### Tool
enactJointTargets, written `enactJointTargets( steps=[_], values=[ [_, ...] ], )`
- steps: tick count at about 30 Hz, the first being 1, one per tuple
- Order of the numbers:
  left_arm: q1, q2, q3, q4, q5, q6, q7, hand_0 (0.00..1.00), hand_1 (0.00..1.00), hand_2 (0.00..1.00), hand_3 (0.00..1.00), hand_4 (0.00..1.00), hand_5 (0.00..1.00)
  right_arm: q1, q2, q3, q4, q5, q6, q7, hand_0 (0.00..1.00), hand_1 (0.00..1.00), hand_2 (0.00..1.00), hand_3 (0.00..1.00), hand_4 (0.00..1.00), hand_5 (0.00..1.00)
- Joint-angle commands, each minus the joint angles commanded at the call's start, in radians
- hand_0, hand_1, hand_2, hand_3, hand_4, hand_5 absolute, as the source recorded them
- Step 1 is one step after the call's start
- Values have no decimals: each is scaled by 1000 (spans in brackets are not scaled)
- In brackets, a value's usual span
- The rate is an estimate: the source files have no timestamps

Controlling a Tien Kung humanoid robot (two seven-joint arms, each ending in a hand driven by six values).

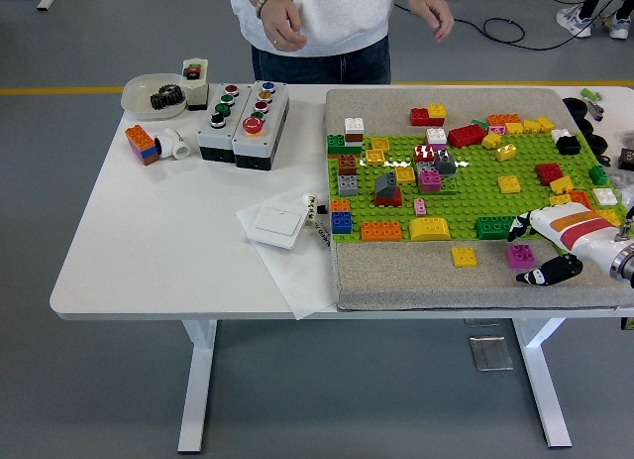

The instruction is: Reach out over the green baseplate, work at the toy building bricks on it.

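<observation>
Nearest you, your right hand (551, 243) lies on the grey mat (396, 271) at its right edge, fingers loosely spread and holding nothing, with a magenta brick (521, 256) just beside them. A yellow brick (463, 256) sits left of that. Beyond lies the green baseplate (466, 196), studded with bricks. At the far side a person (337, 18) stands, both hands raised.

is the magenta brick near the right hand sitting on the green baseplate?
No, the magenta brick lies on the grey mat, just off the near edge of the green baseplate, beside the right hand.
</observation>
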Motion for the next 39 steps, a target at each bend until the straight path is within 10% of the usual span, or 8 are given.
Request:
enactJointTargets(
  steps=[39],
  values=[
    [-2,3,-13,-6,26,5,8,861,887,881,747,737,654,31,35,-25,-105,16,-23,-4,556,557,578,564,783,193]
  ],
)
